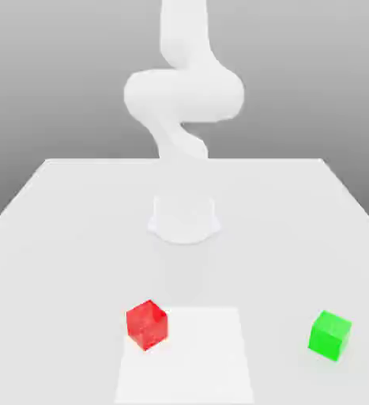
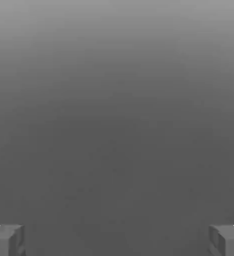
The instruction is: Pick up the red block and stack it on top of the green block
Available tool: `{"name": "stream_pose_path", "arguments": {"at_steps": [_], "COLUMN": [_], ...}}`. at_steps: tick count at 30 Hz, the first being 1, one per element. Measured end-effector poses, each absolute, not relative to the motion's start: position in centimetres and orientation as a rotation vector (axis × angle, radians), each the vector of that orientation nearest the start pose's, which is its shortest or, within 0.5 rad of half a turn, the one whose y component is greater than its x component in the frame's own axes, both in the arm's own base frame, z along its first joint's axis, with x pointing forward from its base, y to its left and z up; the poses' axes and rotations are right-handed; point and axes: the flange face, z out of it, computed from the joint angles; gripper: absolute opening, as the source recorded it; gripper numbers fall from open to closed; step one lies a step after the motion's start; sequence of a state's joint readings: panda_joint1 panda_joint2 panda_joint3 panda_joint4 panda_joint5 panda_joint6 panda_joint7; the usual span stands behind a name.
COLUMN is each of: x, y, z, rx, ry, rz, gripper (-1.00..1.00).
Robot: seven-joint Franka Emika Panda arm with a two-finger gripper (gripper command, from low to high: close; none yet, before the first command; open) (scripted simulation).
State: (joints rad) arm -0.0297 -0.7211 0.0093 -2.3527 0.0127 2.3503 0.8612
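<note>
Standing wide open, the two-finger gripper (image 2: 117,241) has its dark grey fingers (image 2: 8,240) far apart near the borders of the hand view, with nothing held between them. Behind them lies a smooth grey background, darker in one part and paler in another.

Outward from there, exterior view: the smooth white robot arm (image 1: 184,95) rises over its rounded base (image 1: 184,217), bends at a bulky joint and runs up out of frame. The base sits on the broad, pale white table (image 1: 77,237), around mid-frame.

Nearer the camera, a flat, bright white rectangular patch (image 1: 189,364) lies on the table. The red cube-shaped block (image 1: 147,325) is at its far corner, on the exterior view's left, overlapping the patch's outline; it is turned with one corner toward the camera. Cannot tell whether it sits fully flat.

The bright green cube-shaped block (image 1: 329,335) is on the table toward the exterior view's right, beyond the patch, turned at an angle. Red and green blocks: well apart, unstacked.
</note>
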Motion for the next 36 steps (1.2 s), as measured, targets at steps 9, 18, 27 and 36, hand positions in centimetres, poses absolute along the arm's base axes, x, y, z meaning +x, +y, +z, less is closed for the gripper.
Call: {"name": "stream_pose_path", "arguments": {"at_steps": [9,18,27,36], "x": [44.0,38.5,37.2,37.4], "y": [-3.8,-6.3,-6.2,-6.2], "z": [43.7,23.2,14.7,17.0], "rx": [-2.355,-2.147,-2.121,-2.121], "ry": [1.705,2.257,2.317,2.317], "rz": [-0.475,-0.051,0.001,-0.002], "gripper": [0.00,0.00,-1.00,-1.00]}}
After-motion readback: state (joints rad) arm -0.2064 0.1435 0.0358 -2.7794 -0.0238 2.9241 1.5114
